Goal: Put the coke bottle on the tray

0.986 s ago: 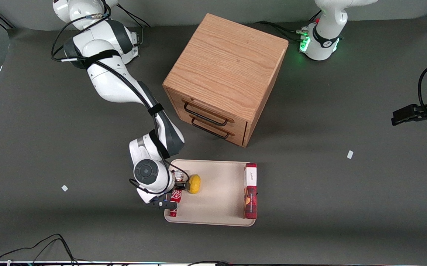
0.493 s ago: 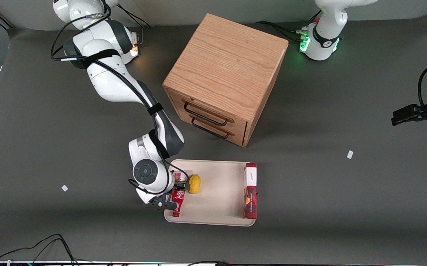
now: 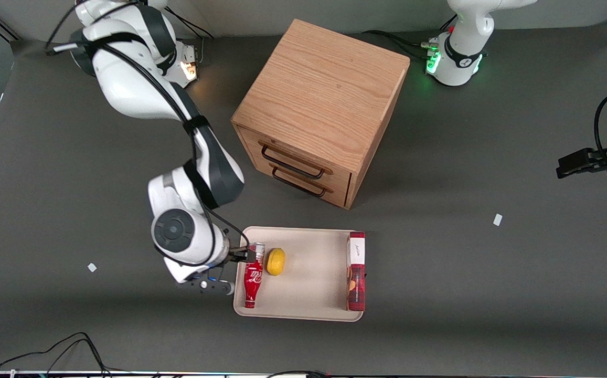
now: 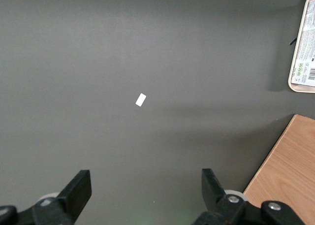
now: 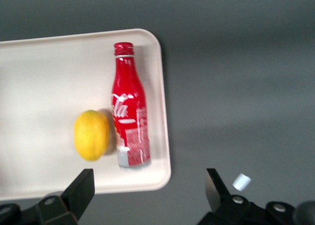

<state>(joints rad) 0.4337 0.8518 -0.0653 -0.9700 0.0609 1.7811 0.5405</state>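
The coke bottle (image 3: 253,275) lies flat on the beige tray (image 3: 308,273), along the tray's edge at the working arm's end, its neck toward the front camera and its silvery base beside a lemon (image 3: 275,261). My right gripper (image 3: 230,273) is open and empty, raised above that edge of the tray and apart from the bottle. In the right wrist view the bottle (image 5: 129,121) lies on the tray (image 5: 49,77) beside the lemon (image 5: 91,135), and the gripper (image 5: 147,193) hangs with its jaws wide apart over the tray's corner.
A red plaid box (image 3: 356,270) lies on the tray at its parked-arm end. A wooden drawer cabinet (image 3: 324,105) stands farther from the front camera than the tray. Small white scraps (image 3: 92,267) (image 3: 498,219) lie on the table; one shows in the right wrist view (image 5: 240,181).
The gripper has let go of the bottle, risen and drawn back toward the working arm's end. The bottle now lies free on the tray.
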